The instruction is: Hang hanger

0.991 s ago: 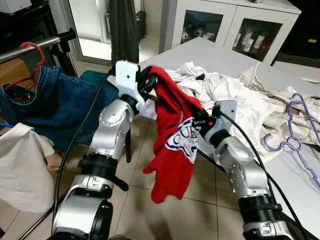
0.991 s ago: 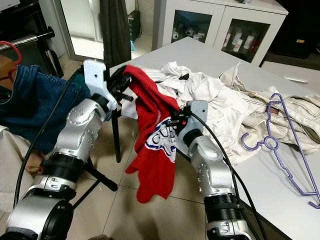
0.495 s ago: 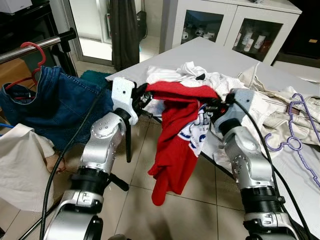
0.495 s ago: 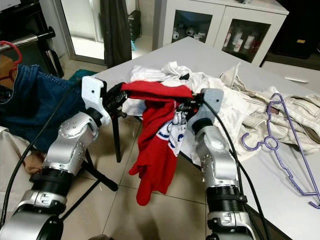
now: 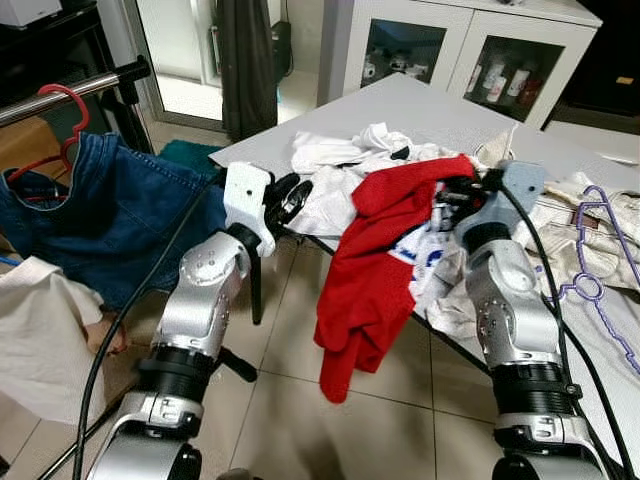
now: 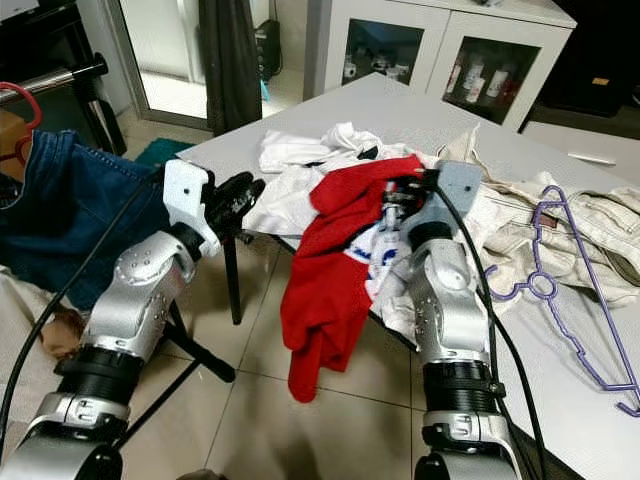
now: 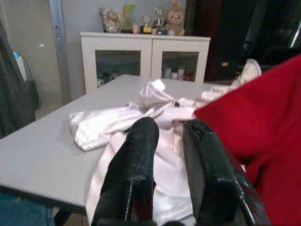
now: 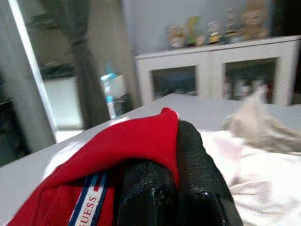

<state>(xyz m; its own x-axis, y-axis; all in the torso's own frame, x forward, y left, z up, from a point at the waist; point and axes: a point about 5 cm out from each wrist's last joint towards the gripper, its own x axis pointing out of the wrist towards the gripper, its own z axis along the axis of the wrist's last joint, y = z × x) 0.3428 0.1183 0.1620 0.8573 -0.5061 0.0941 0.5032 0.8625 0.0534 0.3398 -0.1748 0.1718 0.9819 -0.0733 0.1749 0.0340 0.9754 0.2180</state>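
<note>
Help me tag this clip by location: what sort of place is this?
Probably a room in a home, used for sorting laundry: a grey table heaped with white clothes, jeans hanging from a garment rail, and a white glass-door cabinet.

Head stereo pair looks forward-down over near corner of grey rectangular table. Wrist cameras sit close behind own fingers, facing across table toward white glass-door cabinet, shared by all views.

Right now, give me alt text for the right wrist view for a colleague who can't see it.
The right gripper pinches the edge of a red shirt between its black fingers. Behind lie pale clothes on a grey table and a white cabinet.
</note>
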